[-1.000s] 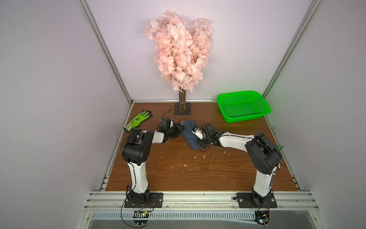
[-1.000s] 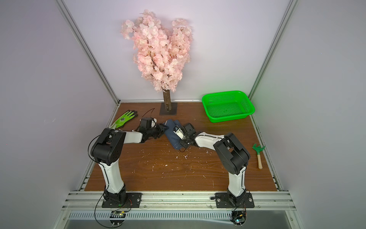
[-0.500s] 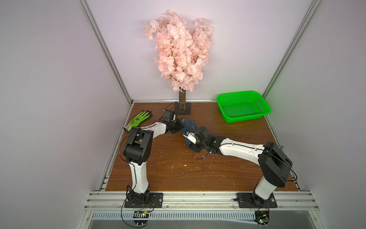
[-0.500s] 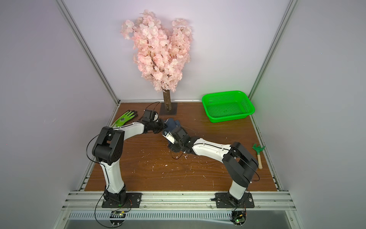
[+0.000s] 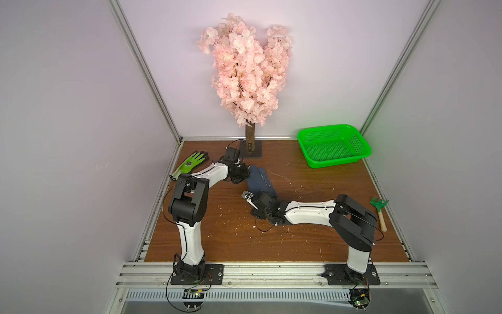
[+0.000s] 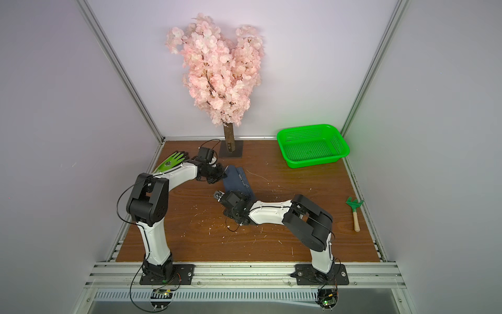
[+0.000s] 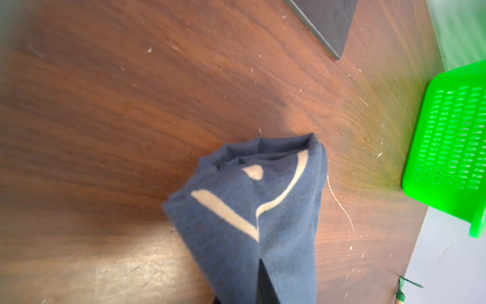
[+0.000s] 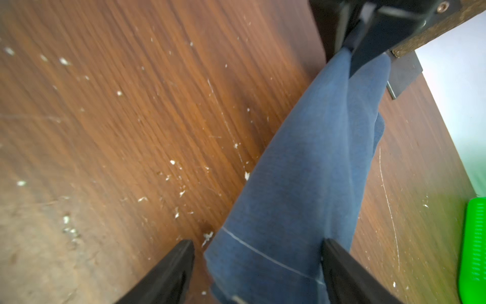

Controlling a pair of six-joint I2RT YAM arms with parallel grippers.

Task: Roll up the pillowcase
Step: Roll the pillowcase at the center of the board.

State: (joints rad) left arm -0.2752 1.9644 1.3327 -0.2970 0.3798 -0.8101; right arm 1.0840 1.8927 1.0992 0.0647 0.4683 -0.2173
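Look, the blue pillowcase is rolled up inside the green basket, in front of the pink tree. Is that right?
Not quite. The pillowcase is not inside the green basket. It lies on the wooden table, well apart from the basket, as both top views show. It is not rolled up yet either, but it is in front of the pink tree.

Pillowcase (image 5: 259,180) lies centre; glove (image 5: 191,163) back left; basket (image 5: 336,162) back right.
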